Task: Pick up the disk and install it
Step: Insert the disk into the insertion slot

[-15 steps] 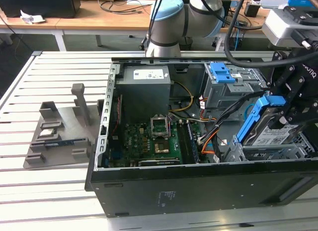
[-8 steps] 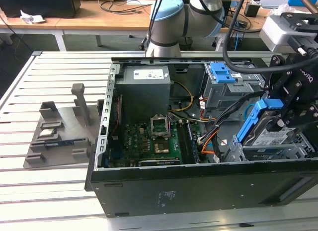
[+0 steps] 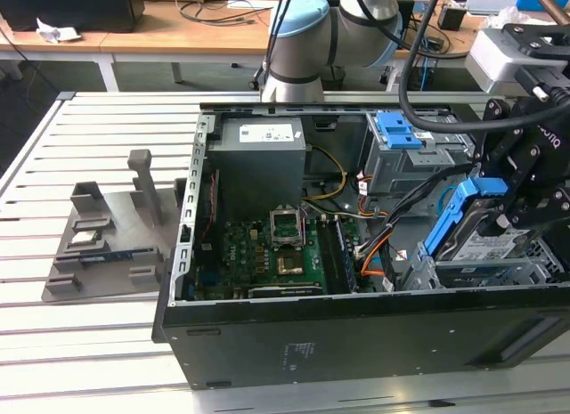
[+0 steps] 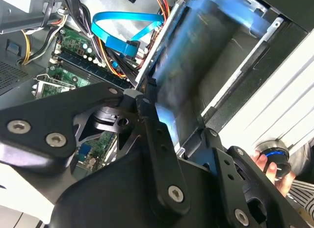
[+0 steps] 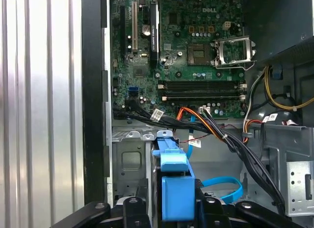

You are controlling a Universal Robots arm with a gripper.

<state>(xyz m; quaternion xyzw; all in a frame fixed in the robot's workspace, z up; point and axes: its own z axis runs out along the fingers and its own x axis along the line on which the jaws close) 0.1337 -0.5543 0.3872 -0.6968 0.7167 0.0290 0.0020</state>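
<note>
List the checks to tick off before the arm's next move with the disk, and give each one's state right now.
1. Grip: ok. The gripper is shut on the disk, at its blue rails.
2. Disk over the drive cage: ok. It hangs above the cage at the exterior view's right.
3. Disk level with the cage: not ok. It is tilted.
4. Disk seated: not ok. It is not yet in the cage.
5. Cables out of the way: cannot tell. The bundle runs close by the cage.
6. Person's hand away from the arm: cannot tell. It shows past the gripper in the second wrist view.
</note>
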